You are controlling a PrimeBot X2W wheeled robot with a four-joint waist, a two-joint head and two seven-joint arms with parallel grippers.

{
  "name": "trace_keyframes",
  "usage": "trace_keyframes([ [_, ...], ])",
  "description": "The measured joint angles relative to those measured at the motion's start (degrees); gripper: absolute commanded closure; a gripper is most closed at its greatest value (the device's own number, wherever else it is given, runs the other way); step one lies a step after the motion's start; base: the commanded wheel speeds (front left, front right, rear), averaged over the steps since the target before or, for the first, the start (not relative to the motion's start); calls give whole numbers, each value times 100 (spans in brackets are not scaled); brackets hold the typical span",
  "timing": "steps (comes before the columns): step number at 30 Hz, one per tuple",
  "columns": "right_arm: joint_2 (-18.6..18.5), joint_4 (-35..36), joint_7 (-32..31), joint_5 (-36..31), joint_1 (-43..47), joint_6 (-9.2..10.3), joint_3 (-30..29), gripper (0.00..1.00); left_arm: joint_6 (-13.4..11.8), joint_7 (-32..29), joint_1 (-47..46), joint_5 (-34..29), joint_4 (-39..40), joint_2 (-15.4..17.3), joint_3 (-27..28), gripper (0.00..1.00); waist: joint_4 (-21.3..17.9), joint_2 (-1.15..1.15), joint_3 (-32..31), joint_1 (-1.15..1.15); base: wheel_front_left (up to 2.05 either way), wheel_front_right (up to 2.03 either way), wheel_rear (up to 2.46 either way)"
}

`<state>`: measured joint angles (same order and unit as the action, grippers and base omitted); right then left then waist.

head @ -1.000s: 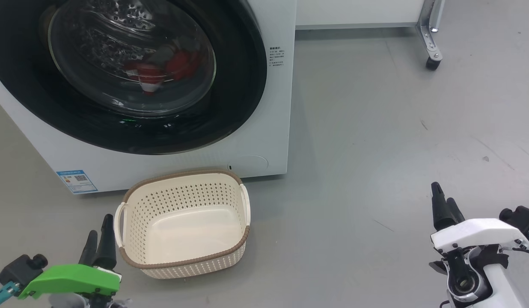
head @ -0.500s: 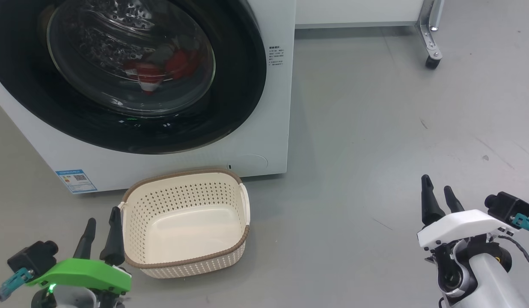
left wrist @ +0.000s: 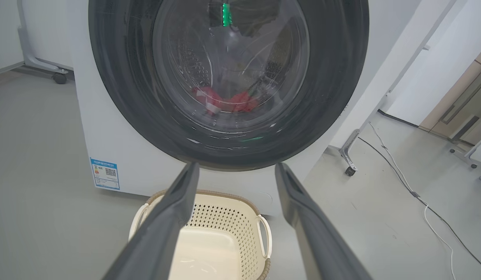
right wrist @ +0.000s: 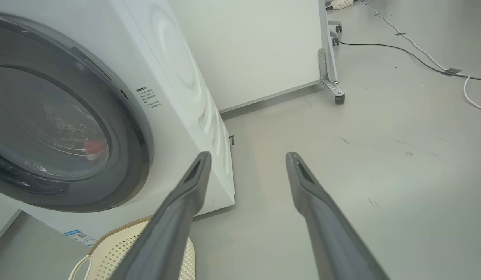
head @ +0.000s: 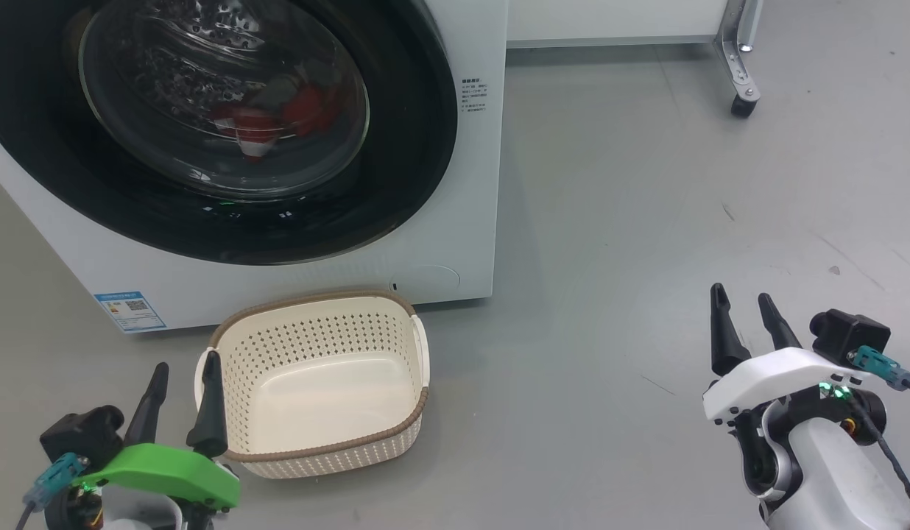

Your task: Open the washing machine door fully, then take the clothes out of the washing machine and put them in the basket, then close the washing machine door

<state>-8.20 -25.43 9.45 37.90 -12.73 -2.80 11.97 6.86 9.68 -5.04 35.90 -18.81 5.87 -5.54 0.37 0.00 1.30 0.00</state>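
Washing machine door (head: 396,147), black rim, closed over red clothes (head: 278,118); left hand (head: 185,362) and right hand (head: 740,293) released.

On the white front of the washing machine (head: 470,221), a small blue label (head: 129,311) with a QR code sits at about seven o'clock from the washing machine door (head: 411,147). Its print is too small to read. A block of small dark print (head: 475,94) stands at three o'clock of that door, also illegible.

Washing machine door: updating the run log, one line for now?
washing machine door shut | clothes inside | basket empty | left gripper open | right gripper open
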Motion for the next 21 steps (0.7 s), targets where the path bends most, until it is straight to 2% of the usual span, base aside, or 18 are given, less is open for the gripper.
trace_keyframes([
  [21,-129,-254,406,-1566,-350,145,380,0,1,413,-23,-1781,46,-80,7,0,-12,0,13,0,0,0,0],
])
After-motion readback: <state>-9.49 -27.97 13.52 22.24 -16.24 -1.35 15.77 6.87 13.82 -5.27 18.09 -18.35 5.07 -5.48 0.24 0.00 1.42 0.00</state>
